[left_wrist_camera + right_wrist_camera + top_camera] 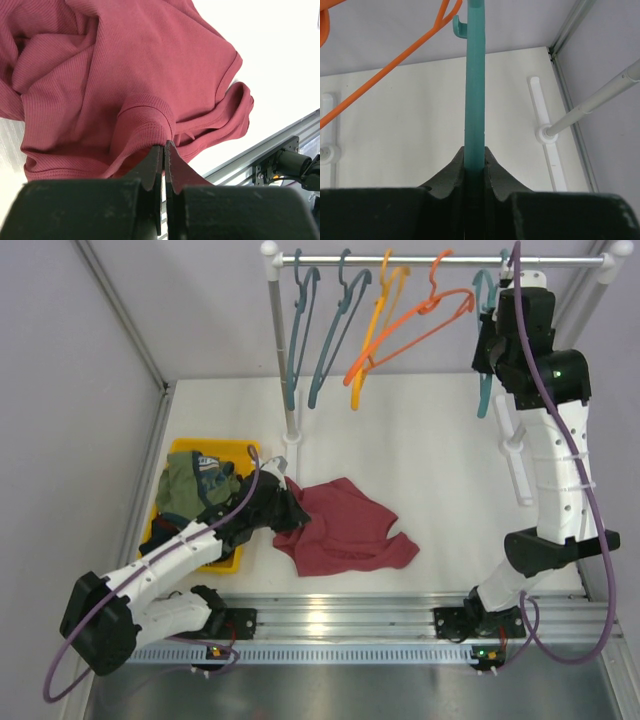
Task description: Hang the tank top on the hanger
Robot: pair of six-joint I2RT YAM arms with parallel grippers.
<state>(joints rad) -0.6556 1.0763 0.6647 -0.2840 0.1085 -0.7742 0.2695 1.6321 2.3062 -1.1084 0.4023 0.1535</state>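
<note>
Grasping stage: the left gripper [164,146] pinches a fold of the tank top [150,65] crumpled on the table [450,460], and the right gripper [474,150] clamps the teal hanger [474,85] on the rail [440,258]. The next move likely calls for unhooking it.

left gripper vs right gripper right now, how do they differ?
The left gripper is shut on a pinched fold of the tank top; the right gripper is shut on the hanger. The left gripper sits low over the table; the right gripper is raised near the rail. Left holds soft cloth; right holds a thin rigid bar. Shared: each has one task item between its jaws.
</note>
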